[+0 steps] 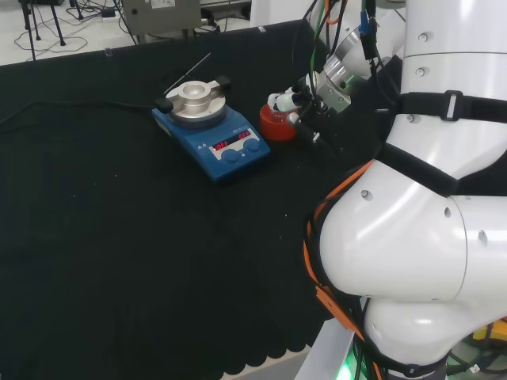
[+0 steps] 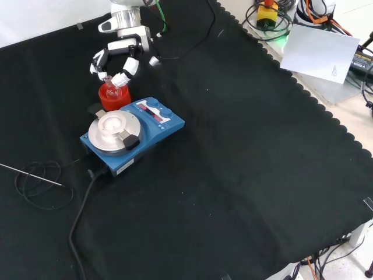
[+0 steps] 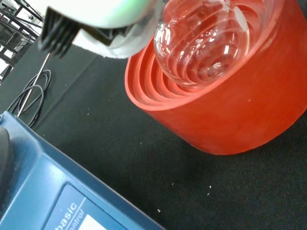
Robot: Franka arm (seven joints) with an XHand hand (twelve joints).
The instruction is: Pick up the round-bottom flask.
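Black cloth (image 2: 245, 175) covers the whole bench, with cables and lab gear piled past its scalloped edge, so clear glass is tough to pick out on it, fyi.

Biggest thing you've got is the arm (image 1: 428, 214) itself, those white links hogging the right of the head view. Next down is the blue hotplate stirrer (image 2: 131, 137), sitting mid-left in the front view w/ its power cord trailing toward the near edge. A thin probe wire (image 2: 35, 178) lies coiled off to its left, well apart from the action.

Just behind the stirrer in the front view, almost touching it, is the red ribbed ring stand (image 2: 114, 98). It's there bc a round-bottom flask (image 3: 201, 43) can't stand on its own. The wrist view shows the clear bulb nested in the stepped ribs, looks empty afaict.

The hand (image 2: 116, 61) hangs right over the stand, coming in from the far side. Fingers (image 2: 125, 73) are curled down around the flask neck (image 2: 109, 81) on both sides, but I can't tell if they've actually pinched it or are just cupped near the glass. Bulb looks seated in the ribs, so I'd guess you're at the closing-in stage, lift not started.

Watch the stirrer: it's so close that a sideways swing on the way up could clip it imo. Go straight up.
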